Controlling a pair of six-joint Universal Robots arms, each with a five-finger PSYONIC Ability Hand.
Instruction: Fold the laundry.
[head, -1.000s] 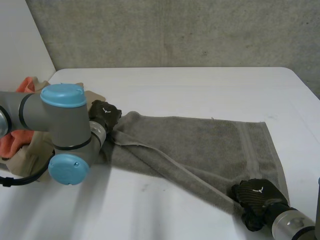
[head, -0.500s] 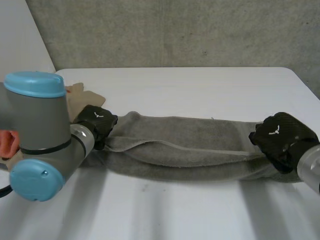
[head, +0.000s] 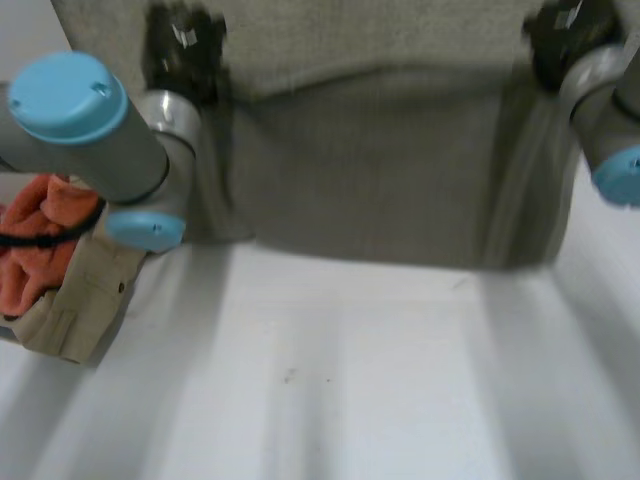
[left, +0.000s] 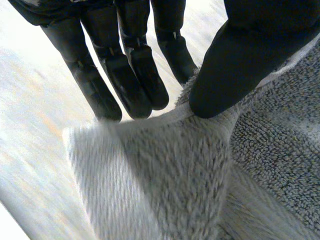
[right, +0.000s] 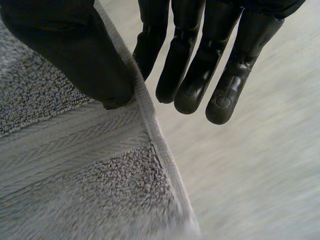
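**Head view: towel held up near its two top corners**

The grey towel (head: 370, 170) hangs down flat like a curtain. Its long side runs across, from one hand to the other. The left hand (head: 185, 50) is near the towel's top corner on the robot's left. The right hand (head: 560, 35) is near the other top corner. Each hand is near its own corner, so neither one is nearer.

The towel hangs straight down from the fingers. Its bottom edge hangs free, low over the white table (head: 350, 380). I cannot tell if that edge touches the table.

On the left wrist view, the thumb (left: 235, 65) presses on the towel near its corner and the straight fingers (left: 125, 75) sit behind its edge, so the hand pinches the towel. On the right wrist view, the thumb (right: 75, 55) and fingers (right: 200, 75) pinch the towel's edge the same way.

I think both hands must next move together and stay level, or the towel will land crooked.

An orange cloth (head: 35, 240) and a tan cloth (head: 85, 295) lie in a heap beside the towel's left side.
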